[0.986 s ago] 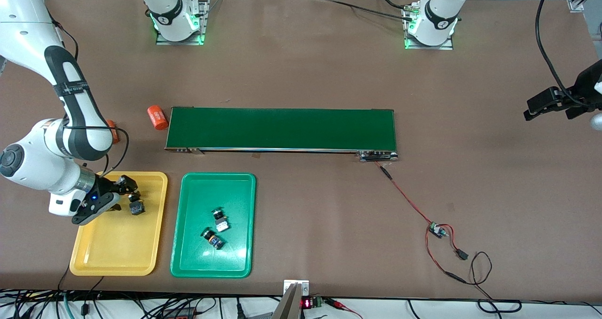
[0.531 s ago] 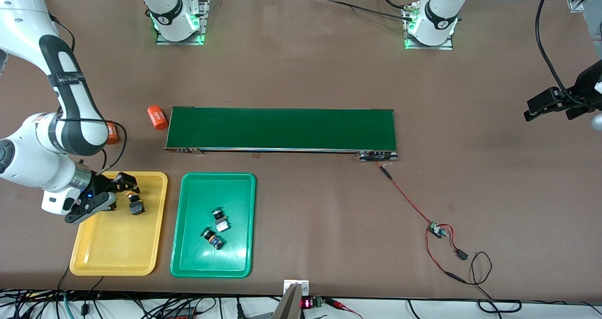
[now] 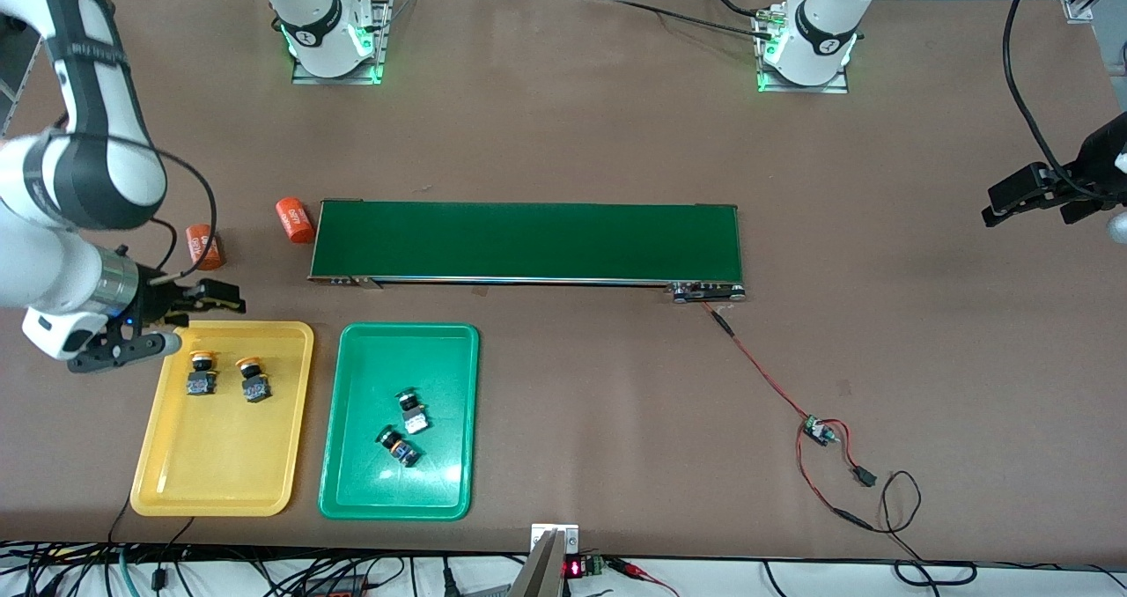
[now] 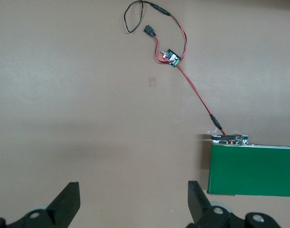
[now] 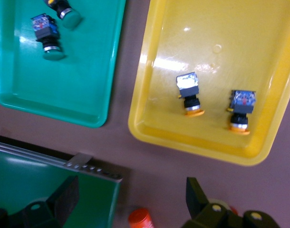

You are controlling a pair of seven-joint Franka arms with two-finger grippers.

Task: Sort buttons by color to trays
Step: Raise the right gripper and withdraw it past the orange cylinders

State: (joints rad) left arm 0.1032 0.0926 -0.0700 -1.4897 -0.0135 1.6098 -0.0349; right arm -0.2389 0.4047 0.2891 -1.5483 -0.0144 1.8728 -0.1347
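Item: sorting station, two trays, four buttons.

Change noted: the right gripper (image 3: 163, 320) has let go and pulled back from over the shallow yellow plastic tray (image 3: 176, 482); it now hangs above that tray's corner farthest from the front camera, at the right arm's end of the desk (image 3: 563, 121), its fingers spread wide and holding nothing. A second ago it was low over the tray with one button beside it.

Yellow tray: two push-button switches with orange-yellow caps and dark blocky bodies (image 3: 201, 375) (image 3: 254, 380), side by side, apart, in the part farther from the front camera. The second has just appeared from under the gripper.

Green plastic tray (image 3: 352, 482), beside the yellow one: two green-capped push-button switches (image 3: 410, 410) (image 3: 398, 446), unmoved.

Left gripper (image 3: 1034, 196): waits over bare desk at the left arm's end, fingers wide apart, empty.

Also present: long dark-green conveyor belt (image 3: 528, 240); two orange cylinders (image 3: 294, 219) (image 3: 204, 246) near it.

Judgement: every button lies in its matching tray; sorting looks complete.
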